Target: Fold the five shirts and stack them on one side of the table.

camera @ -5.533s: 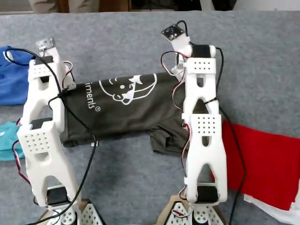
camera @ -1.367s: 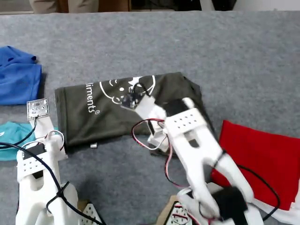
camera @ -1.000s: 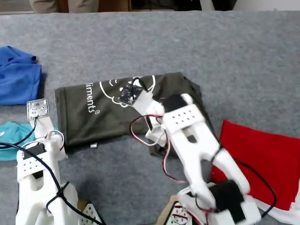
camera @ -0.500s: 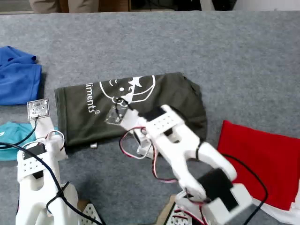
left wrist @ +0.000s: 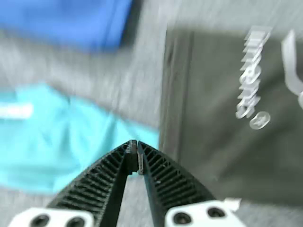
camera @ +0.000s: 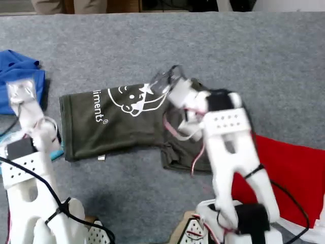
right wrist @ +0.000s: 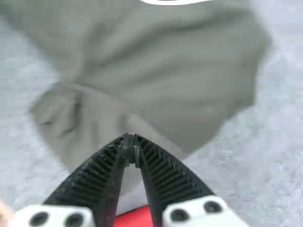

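The right arm has swung from lower centre up over the right end of the dark olive printed shirt (camera: 127, 119) lying mid-frame, and the left arm has risen toward the upper left. The right gripper (right wrist: 130, 142) and the left gripper (left wrist: 134, 146) are both clenched on nothing. A sleeve flap (camera: 177, 155) juts out at the shirt's lower right, so I judge this fold unfinished.

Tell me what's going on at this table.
A dark shirt lies mid-table, partly folded, a flap sticking out at its right end. The right gripper hangs shut over that end; the left gripper, also shut, is over a teal shirt beside the dark one's other end. A blue shirt and a red shirt lie at opposite sides, the red one on top of a white one.
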Controlling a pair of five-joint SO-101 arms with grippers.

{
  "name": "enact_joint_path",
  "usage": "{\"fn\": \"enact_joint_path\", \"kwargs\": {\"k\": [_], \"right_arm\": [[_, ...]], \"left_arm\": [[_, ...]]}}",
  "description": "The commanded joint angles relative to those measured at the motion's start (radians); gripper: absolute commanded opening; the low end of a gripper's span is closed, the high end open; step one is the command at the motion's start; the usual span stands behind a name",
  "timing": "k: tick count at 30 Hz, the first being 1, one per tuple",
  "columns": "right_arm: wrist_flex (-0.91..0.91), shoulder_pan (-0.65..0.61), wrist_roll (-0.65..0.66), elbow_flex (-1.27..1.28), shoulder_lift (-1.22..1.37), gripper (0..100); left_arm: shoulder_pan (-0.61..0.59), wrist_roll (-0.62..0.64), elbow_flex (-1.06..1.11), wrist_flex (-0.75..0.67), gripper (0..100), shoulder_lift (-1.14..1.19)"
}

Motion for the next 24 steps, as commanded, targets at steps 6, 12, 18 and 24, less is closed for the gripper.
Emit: {"fn": "enact_joint_path", "kwargs": {"k": [6, 12, 18, 24], "right_arm": [[-0.052, 0.125, 0.011, -0.334, 0.438, 0.5], [-0.051, 0.171, 0.017, -0.495, 0.653, 0.5], [-0.051, 0.248, 0.031, -0.582, 0.817, 0.5], [-0.009, 0.251, 0.032, -0.621, 0.851, 0.5]], "left_arm": [[0.146, 0.014, -0.064, -0.292, 2, 0.268], [0.14, 0.011, -0.184, -0.466, 2, 0.631], [0.054, 0.008, -0.351, -0.388, 2, 0.848], [0.018, -0.063, -0.374, -0.37, 2, 0.892]]}}
